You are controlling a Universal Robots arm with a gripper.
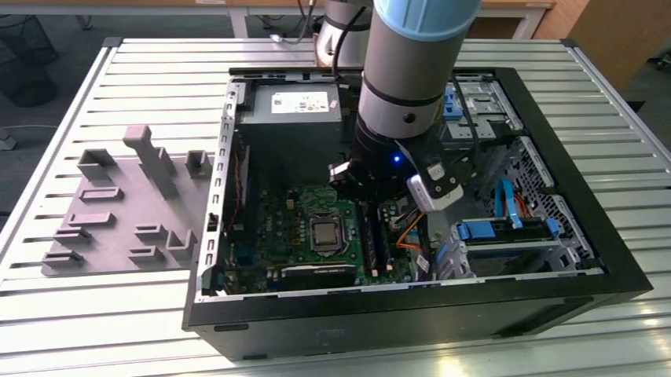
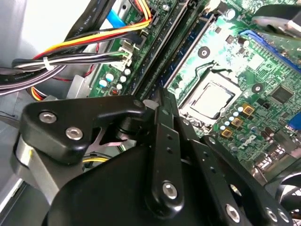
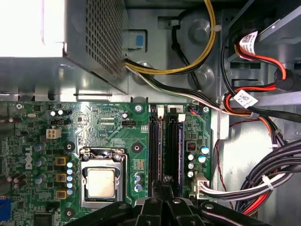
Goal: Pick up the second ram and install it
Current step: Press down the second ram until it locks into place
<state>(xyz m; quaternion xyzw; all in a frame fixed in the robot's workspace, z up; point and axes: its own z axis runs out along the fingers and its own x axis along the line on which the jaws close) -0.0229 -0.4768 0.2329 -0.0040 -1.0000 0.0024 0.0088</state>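
You have the gripper [image 1: 369, 182] low inside the open computer case [image 1: 587, 267], right above the motherboard [image 1: 298, 224] and its memory slots [image 3: 165, 146]. In the first wrist view the jaws come together over the slots, and no ram is held between them at the lower middle; in the second wrist view the linkage is drawn in, so I judge the jaws closed on nothing, though the tips are partly hidden. Treat a ram strip as light, stiff and brittle: it should not sag, but it will not forgive twisting or a skewed push. The safest hold is on its long flat faces near the middle, clear of the contact edge. Beside the slots sit the processor socket [image 3: 101, 181] and bundled cables [image 3: 263, 181], both close to the jaws. The grey fixture [image 1: 126, 204] rests on the worktop [image 1: 105, 330] at the exterior view's left.
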